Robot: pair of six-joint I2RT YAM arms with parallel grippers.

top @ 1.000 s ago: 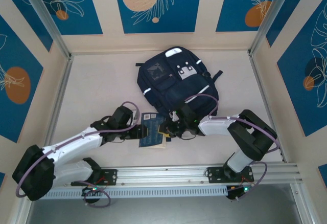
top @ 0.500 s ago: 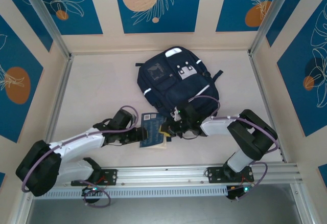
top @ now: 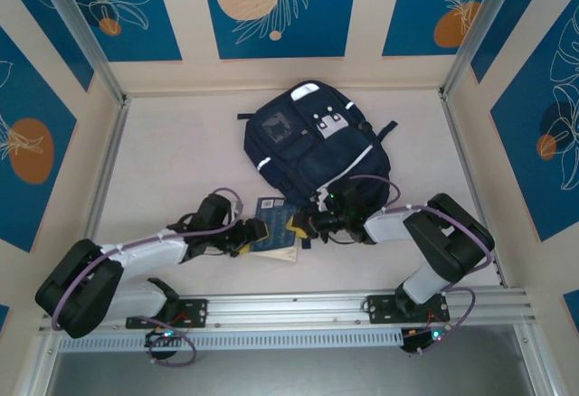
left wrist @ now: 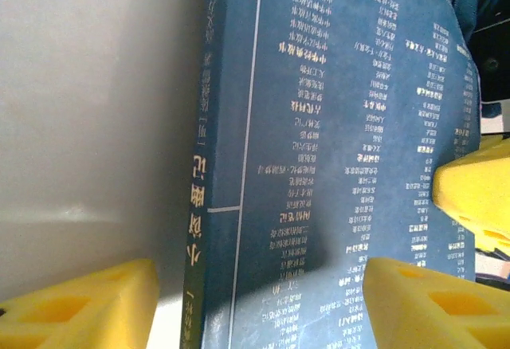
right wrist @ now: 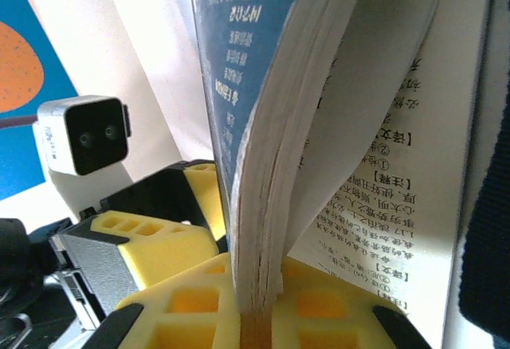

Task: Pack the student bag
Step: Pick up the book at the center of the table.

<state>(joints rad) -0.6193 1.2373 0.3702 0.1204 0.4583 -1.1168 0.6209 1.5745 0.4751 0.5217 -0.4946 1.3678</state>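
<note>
— Backpack [top: 312, 147] position, seen from above?
— The dark navy backpack lies flat on the table [top: 163, 161], toward 12 o'clock from centre, with its white stripes and grey patch facing up. Its lower edge is just beside the right gripper [top: 303, 226], which sits at its 6 o'clock. The left gripper [top: 256, 233] is near, around its 7 o'clock.
— And the blue book [top: 276, 231]?
— Between the two grippers. The right one is clamped on its page edge: in the right wrist view the yellow pads [right wrist: 303, 281] pinch the pages, with one leaf fanned loose.
— Left jaws?
— Spread apart, one finger [left wrist: 80, 309] over the table and the other over the cover, gripping nothing.
— Anything unclear?
— The left wrist view cuts off the book's lower part. I cannot tell whether the backpack touches the book.
</note>
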